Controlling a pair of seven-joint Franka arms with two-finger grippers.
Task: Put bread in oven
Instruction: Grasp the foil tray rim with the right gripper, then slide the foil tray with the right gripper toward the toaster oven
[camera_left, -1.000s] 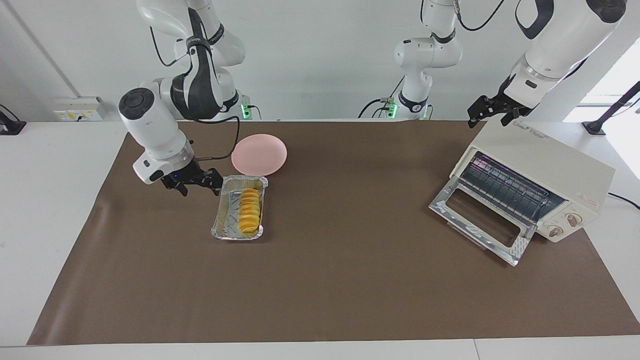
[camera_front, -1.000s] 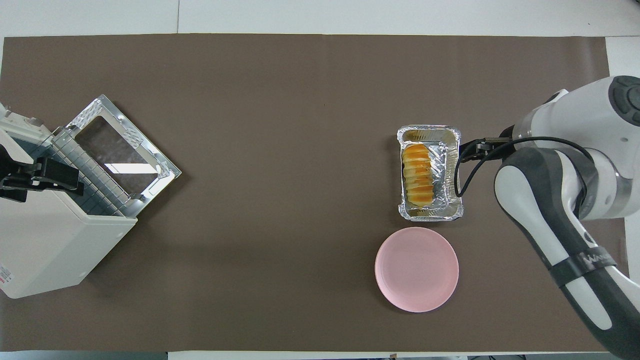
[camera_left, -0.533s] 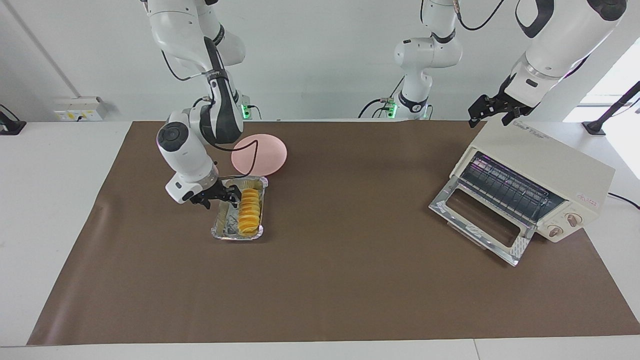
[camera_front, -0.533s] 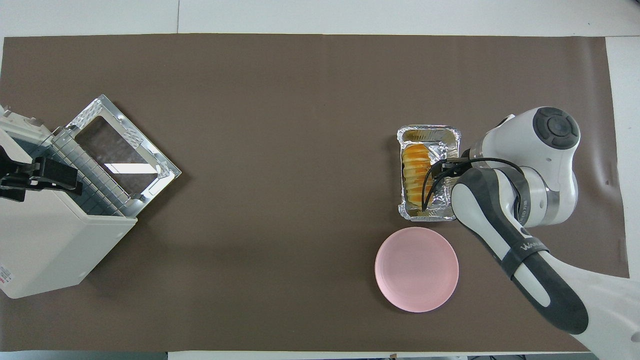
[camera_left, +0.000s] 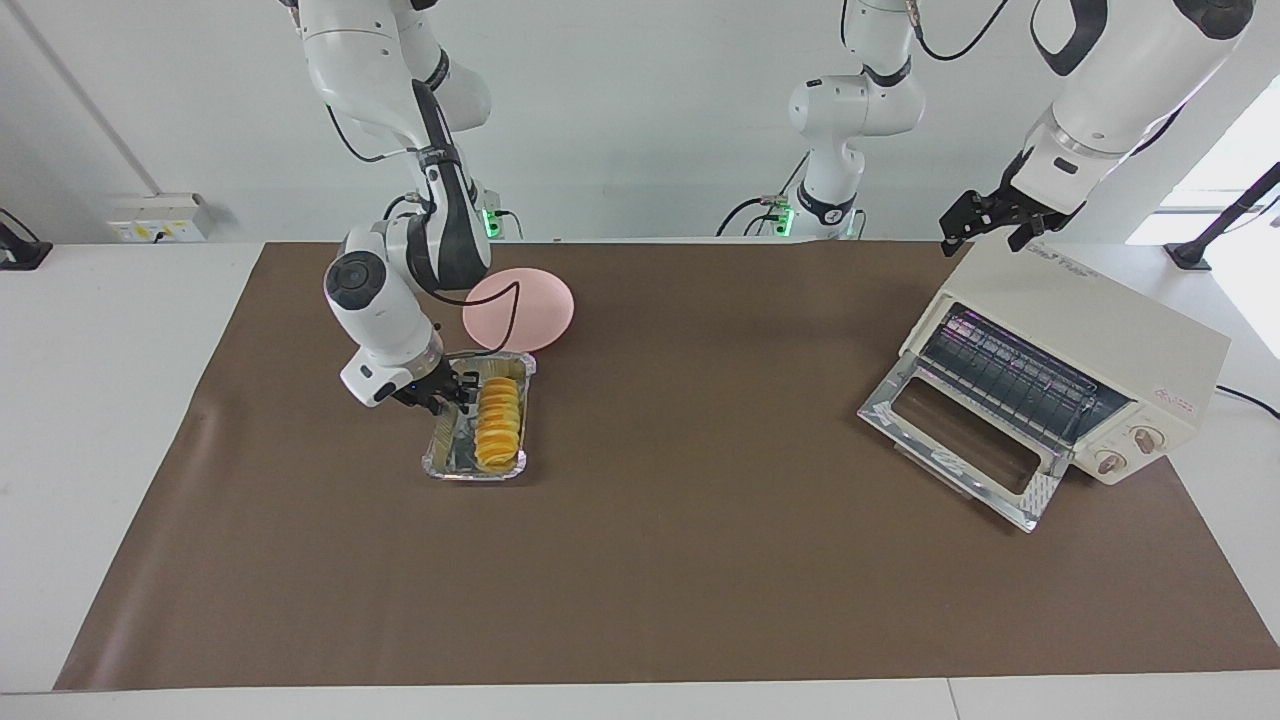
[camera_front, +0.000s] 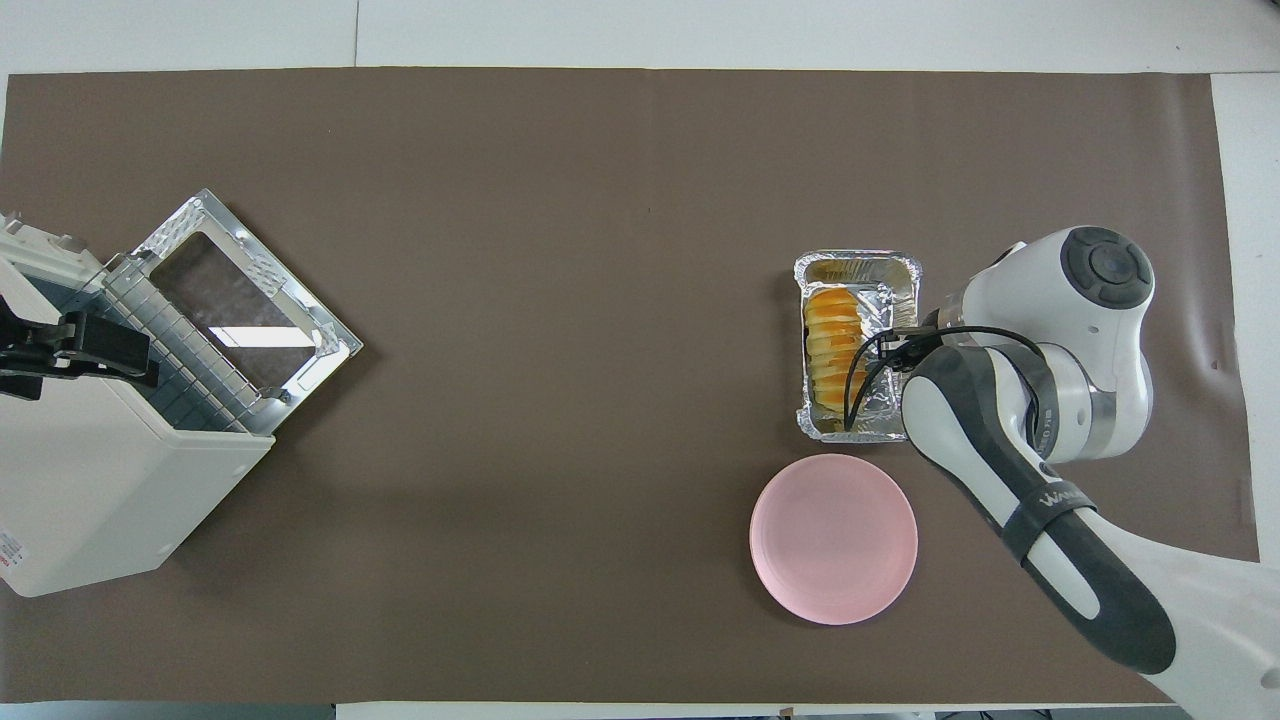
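I look down from the overhead view and use it like a clock. The bread (camera_left: 498, 420) lies in the foil tray (camera_left: 475, 476) at about 3 o'clock on the tabletop (camera_left: 700, 560). It takes up one long side of the tray, and the other side is bare foil. My right end effector (camera_left: 452, 392) is low over that bare side, at 3 o'clock from the bread and very close to it. I think it is there to take the foil tray by its edge. It is nearly closed and still closing, but I cannot tell if it touches the tray yet. The pink plate (camera_left: 518, 308) sits at 6 o'clock from the tray, nearer to the robots, with nothing on it. The oven (camera_left: 1080, 310) is at 9 o'clock, well apart from the bread. Its glass door (camera_left: 955, 440) hangs down open and the wire rack (camera_left: 1020, 380) inside looks bare, so it is ready for the loaf. My left end effector (camera_left: 985, 232) waits over the top of the oven. It is fully open.
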